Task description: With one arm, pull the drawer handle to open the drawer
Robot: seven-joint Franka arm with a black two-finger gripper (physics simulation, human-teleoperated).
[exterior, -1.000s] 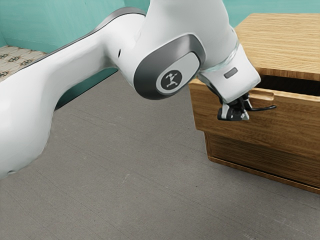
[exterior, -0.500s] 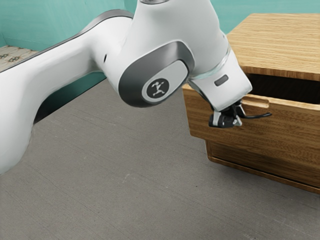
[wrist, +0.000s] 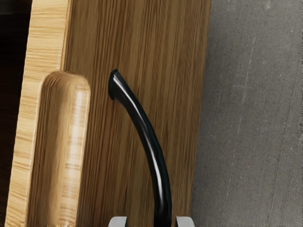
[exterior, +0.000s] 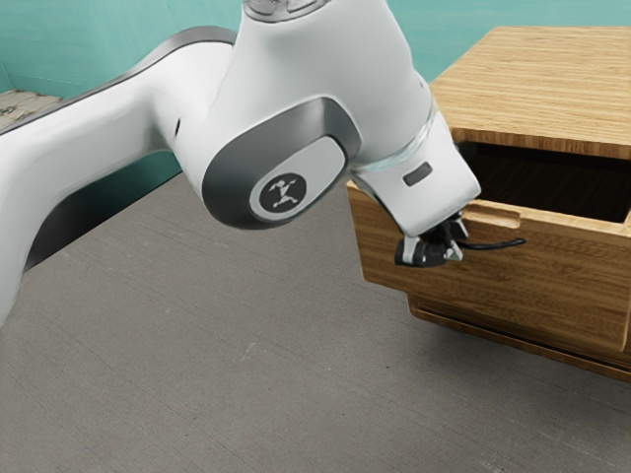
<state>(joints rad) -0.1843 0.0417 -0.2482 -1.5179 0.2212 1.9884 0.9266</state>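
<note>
Exterior view: end effector [exterior: 434, 248] nearly closed, its 2 fingers pinching the black handle [exterior: 498, 243] on the drawer [exterior: 513, 291] front. Drawer stands partly out of the cabinet [exterior: 552, 79], its interior dark.

The grey, faintly streaked table [exterior: 246, 394] spans the lower frame. A wooden cabinet [exterior: 552, 89] stands directly on it at the right edge, its top drawer [exterior: 513, 286] partly open.

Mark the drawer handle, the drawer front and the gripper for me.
drawer handle [wrist: 147, 142]: wrist view, middle of the black bar.
drawer front [exterior: 552, 286]: exterior view, bare wood below the handle.
gripper [exterior: 449, 246]: exterior view, tip at the handle.
</note>
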